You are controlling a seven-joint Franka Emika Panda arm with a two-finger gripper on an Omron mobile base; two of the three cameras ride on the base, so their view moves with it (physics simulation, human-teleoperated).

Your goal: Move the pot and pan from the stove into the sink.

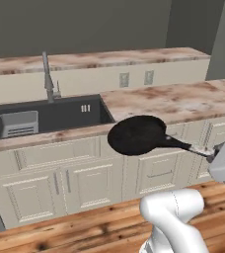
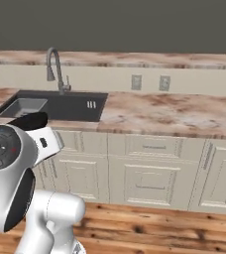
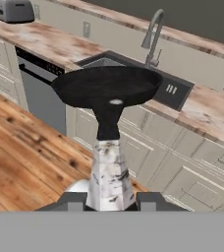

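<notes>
The pan (image 1: 136, 134) is a shallow round black frying pan with a long handle ending in a pale tip. It hangs in the air in front of the counter edge, just right of the sink (image 1: 50, 116). My gripper (image 1: 214, 156) is shut on the pale handle tip. In the hand view the pan (image 3: 106, 86) stretches away from my gripper (image 3: 111, 199), with the dark sink (image 3: 175, 91) just behind it. In the right base view the pan (image 2: 30, 120) peeks out behind my arm, near the sink (image 2: 55, 106). The pot and the stove are out of view.
A tall grey faucet (image 1: 48, 74) stands behind the basin, and a grey slotted tray (image 1: 18, 123) fills its left end. Marble counter (image 1: 183, 101) runs to the right over cream cabinets. A toaster (image 3: 11, 10) and a dishwasher front (image 3: 42, 93) lie beyond the sink.
</notes>
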